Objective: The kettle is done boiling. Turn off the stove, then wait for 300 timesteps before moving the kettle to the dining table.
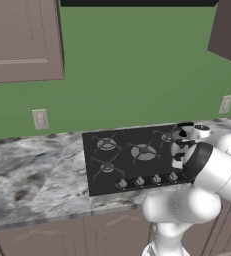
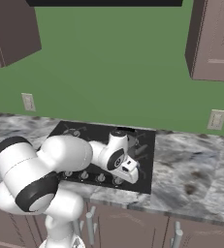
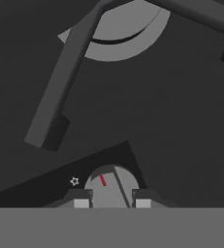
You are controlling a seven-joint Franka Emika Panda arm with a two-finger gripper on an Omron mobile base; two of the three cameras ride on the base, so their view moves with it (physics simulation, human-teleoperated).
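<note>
While the green wall point(image 1: 137, 75) fills the back, brown cupboards point(image 1: 22, 40) hang high on it; a small white plug plate point(image 1: 40, 119) sits on the wall just above the back edge of the desk.

Under the wall runs the grey marble desk point(image 1: 37, 170); it has brown doors below its front edge.

Next comes the white arm point(image 1: 212, 170); it bends up from below and leans over the desk's front edge.

Set flat into the desk is the stove point(image 1: 127, 165); it is black glass with grey burners, and it runs from near the back edge to near the front edge.

By the stove's far right corner, near the back edge of the desk, a small dark shape is the black part of my own hand and wrist.

Little silver knobs point(image 1: 139, 181) stand in a row along the stove's front side.

Seen from the hand, one burner point(image 3: 118, 38) and a dark bar point(image 3: 60, 82) lie ahead; a round grey knob point(image 3: 108, 186) with a red line sits between the jaws of the gripper point(image 3: 111, 201); the jaws stand close on both sides of it, but I cannot tell if they squeeze it.
</note>
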